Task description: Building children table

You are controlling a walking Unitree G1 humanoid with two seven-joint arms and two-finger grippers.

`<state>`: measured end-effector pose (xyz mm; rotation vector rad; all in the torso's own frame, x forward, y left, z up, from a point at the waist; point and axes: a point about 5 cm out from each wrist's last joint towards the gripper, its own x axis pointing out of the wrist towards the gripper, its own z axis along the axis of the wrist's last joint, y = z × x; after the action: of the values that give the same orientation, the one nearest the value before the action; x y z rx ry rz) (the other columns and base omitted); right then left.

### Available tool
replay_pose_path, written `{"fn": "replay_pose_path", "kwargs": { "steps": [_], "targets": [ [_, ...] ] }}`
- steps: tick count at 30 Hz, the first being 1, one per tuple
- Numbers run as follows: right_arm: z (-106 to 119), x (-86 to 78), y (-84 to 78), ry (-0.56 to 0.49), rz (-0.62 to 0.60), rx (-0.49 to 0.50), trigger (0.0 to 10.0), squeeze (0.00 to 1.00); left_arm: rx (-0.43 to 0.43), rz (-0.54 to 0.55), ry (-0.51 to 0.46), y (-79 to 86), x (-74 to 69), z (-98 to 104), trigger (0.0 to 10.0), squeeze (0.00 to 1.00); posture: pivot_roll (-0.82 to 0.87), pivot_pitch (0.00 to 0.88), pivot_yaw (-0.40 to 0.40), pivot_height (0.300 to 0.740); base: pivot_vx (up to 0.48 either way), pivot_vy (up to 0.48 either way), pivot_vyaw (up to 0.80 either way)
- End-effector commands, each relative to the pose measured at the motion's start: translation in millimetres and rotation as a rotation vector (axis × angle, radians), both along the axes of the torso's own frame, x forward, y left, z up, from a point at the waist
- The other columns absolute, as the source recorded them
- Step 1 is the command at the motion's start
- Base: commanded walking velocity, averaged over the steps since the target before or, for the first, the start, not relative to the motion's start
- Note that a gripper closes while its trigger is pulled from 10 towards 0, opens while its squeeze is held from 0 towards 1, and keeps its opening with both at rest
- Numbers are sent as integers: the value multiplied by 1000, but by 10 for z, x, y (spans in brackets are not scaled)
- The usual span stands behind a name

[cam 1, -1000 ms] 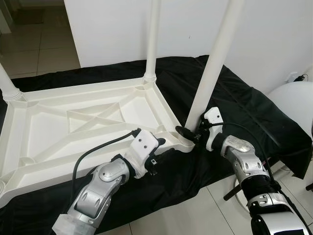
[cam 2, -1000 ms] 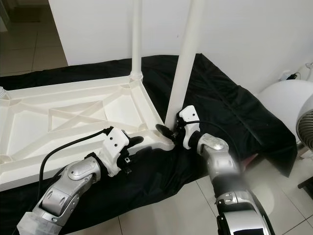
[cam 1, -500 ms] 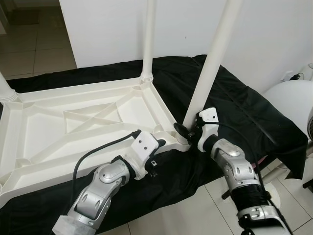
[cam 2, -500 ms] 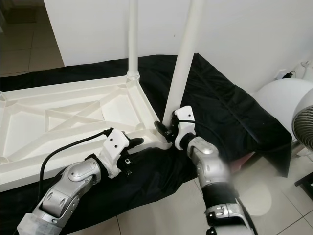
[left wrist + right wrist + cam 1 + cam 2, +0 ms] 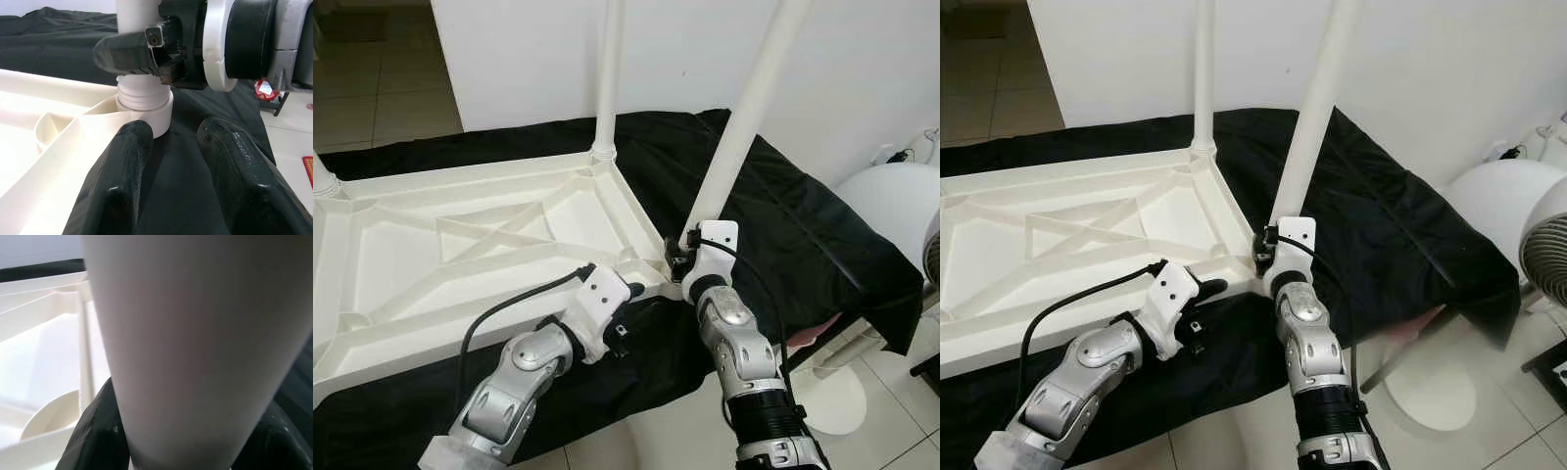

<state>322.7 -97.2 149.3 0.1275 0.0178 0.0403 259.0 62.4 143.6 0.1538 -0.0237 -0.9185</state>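
Upturned table top (image 5: 460, 245) flat on black cloth (image 5: 803, 225). Far leg (image 5: 605, 88) seated upright; a third socket (image 5: 321, 181) filled at far left. Near leg (image 5: 739, 127) in its corner socket — right hand (image 5: 680, 257) clenched round its base, probably still tightening. Left hand (image 5: 171, 161) released, steadying beside the socket. Fourth corner unconfirmed.

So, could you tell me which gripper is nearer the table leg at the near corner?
Right. The right gripper clasps the leg near its base; the left gripper rests beside the corner socket.

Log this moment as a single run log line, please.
right gripper: shut on near-corner leg at its base | left gripper: open, beside corner socket | tabletop: upside down on black cloth
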Motion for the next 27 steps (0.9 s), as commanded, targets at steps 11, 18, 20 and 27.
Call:
{"fn": "replay_pose_path", "kwargs": {
  "steps": [11, 18, 20, 27],
  "targets": [
    [20, -64, 40, 4, 54, 78, 10000, 1000, 7, -9, -14, -21, -21, 9, 10000, 0, -21, 26, -78, 740, 0, 0, 0],
    [26, -31, -219, -14, 132, 39, 10000, 1000, 8, -8, -17, -20, -13, 10, 10000, 0, -25, 20, -76, 740, 0, 0, 0],
    [26, -29, -262, -16, 164, 29, 10000, 1000, 8, -9, -18, -20, -11, 11, 10000, 0, -26, 20, -75, 740, 0, 0, 0],
    [-65, 9, -455, 8, 446, -114, 10000, 0, 9, -14, -22, -30, 8, 20, 10000, 0, -36, 22, -68, 740, 0, 0, 0]
  ]
}}
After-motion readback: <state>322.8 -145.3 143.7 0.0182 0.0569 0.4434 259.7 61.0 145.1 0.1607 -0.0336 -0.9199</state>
